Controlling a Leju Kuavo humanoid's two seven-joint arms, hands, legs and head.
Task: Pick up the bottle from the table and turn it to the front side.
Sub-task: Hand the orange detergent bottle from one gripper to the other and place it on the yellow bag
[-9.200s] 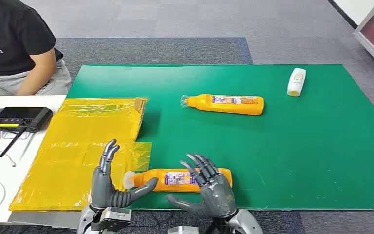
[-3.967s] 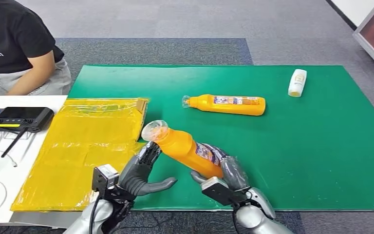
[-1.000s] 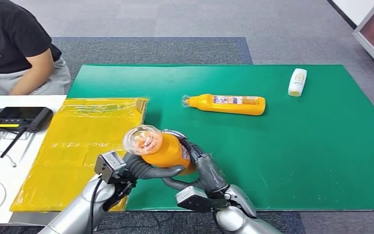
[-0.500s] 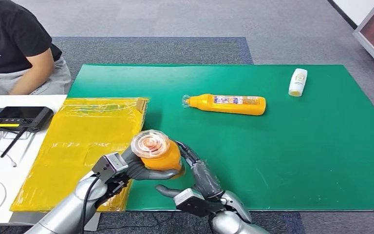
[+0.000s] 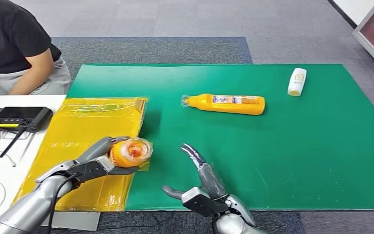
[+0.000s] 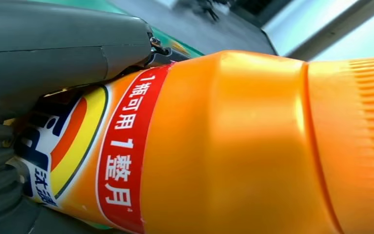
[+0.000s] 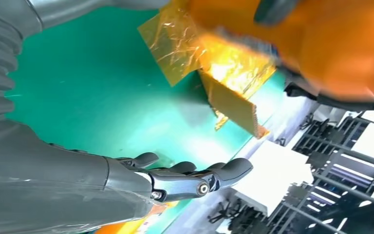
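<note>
An orange bottle with a clear cap points its cap toward the camera, held above the yellow sheet by my left hand. The left wrist view has the bottle close up, its red and blue label showing, with grey fingers wrapped around it. My right hand hovers over the green mat near the front edge, fingers spread, holding nothing. The right wrist view catches those fingers apart and the bottle blurred beyond them.
A second orange bottle lies on its side mid-mat. A small white bottle lies at the far right. A yellow plastic sheet covers the left. A black controller sits on the white table; a person sits far left.
The right hand has let go of the bottle and dropped back with fingers spread. The left hand has carried the bottle leftward over the yellow sheet.
</note>
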